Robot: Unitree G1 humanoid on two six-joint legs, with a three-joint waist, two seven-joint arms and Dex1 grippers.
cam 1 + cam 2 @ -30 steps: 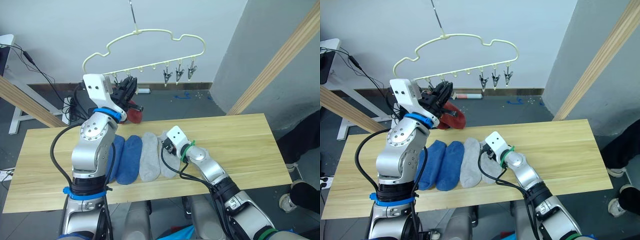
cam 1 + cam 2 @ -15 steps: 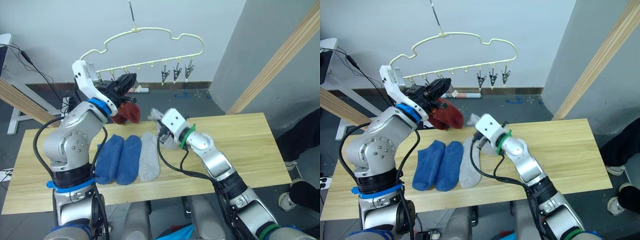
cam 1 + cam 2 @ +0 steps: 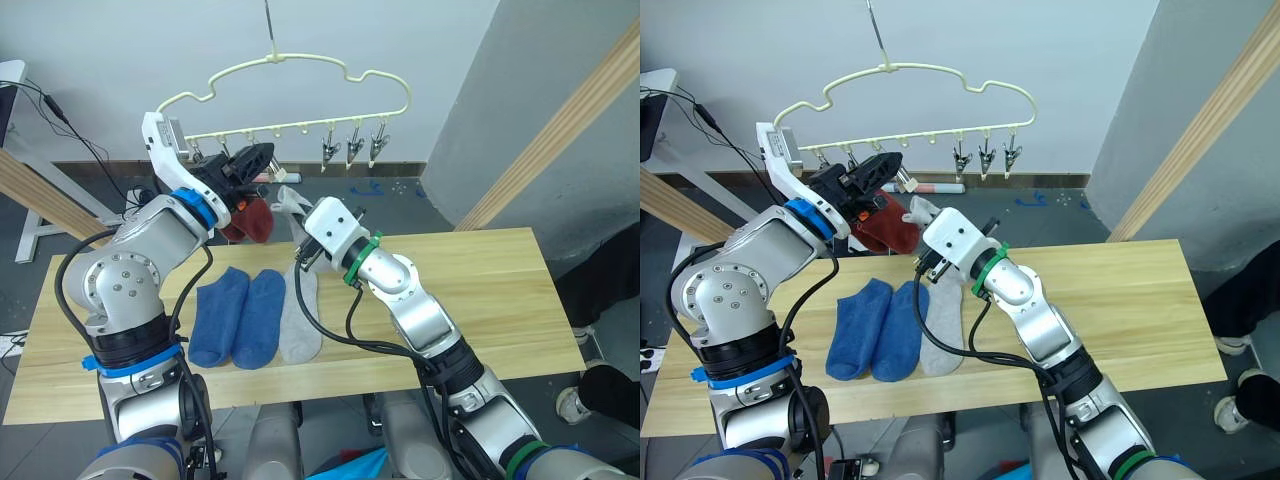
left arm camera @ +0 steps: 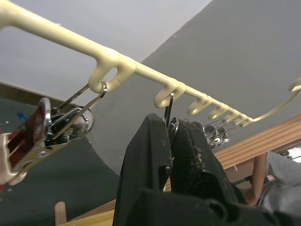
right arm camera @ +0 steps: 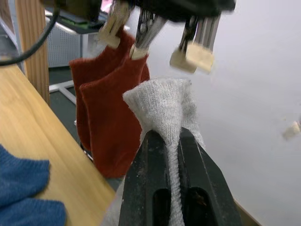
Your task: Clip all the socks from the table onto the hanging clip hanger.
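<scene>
Now right pincer (image 5: 171,141) pinches grey sock (image 5: 162,106), seemingly below clips (image 5: 190,54).

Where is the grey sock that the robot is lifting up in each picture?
Left eye view: the grey sock is pinched in the right gripper, just under the clip hanger.
Right eye view: same sock, beside the red socks.
Left wrist view: not in it.
Right wrist view: its cuff sticks up between the black fingers.
Shared landmark: the hanging red socks.
</scene>
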